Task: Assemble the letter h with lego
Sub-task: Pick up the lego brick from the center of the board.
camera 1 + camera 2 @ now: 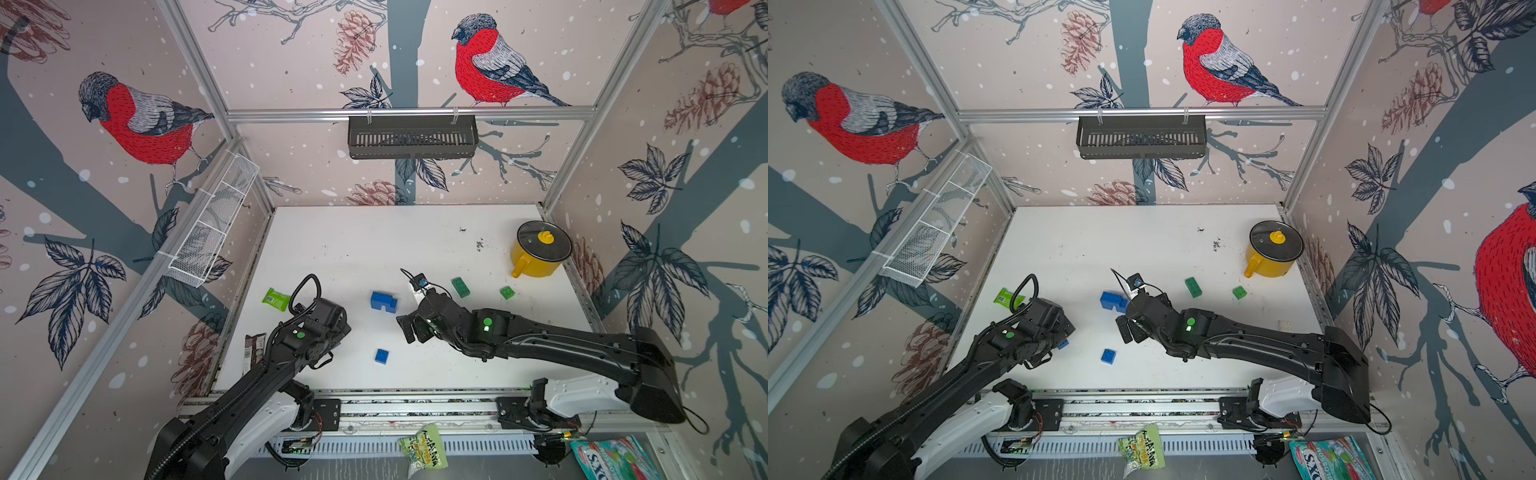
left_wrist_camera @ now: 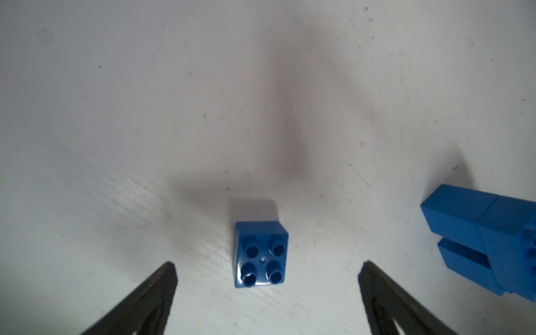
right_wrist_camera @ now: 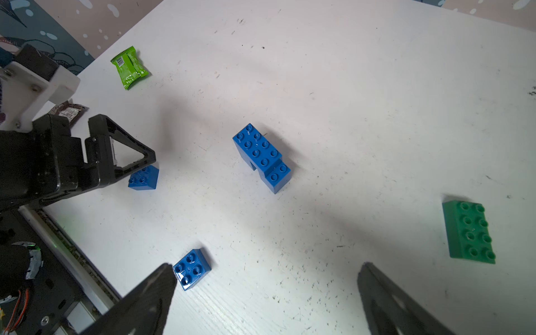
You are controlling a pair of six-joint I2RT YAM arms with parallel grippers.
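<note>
Left gripper (image 2: 268,265) wide, low over blue brick (image 2: 261,252)

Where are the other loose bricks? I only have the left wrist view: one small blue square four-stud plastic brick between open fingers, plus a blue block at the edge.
Observer: A second small blue square plastic brick lies loose on the white table, apart from the stacked blue brick assembly, on its near side.
Operator: Any green ones?
Observer: Two, a green oblong eight-stud brick and a small green square brick, both lying toward the yellow lidded pot.
Operator: Right gripper carrying anything?
Observer: No; the right gripper is open and empty above the table.
</note>
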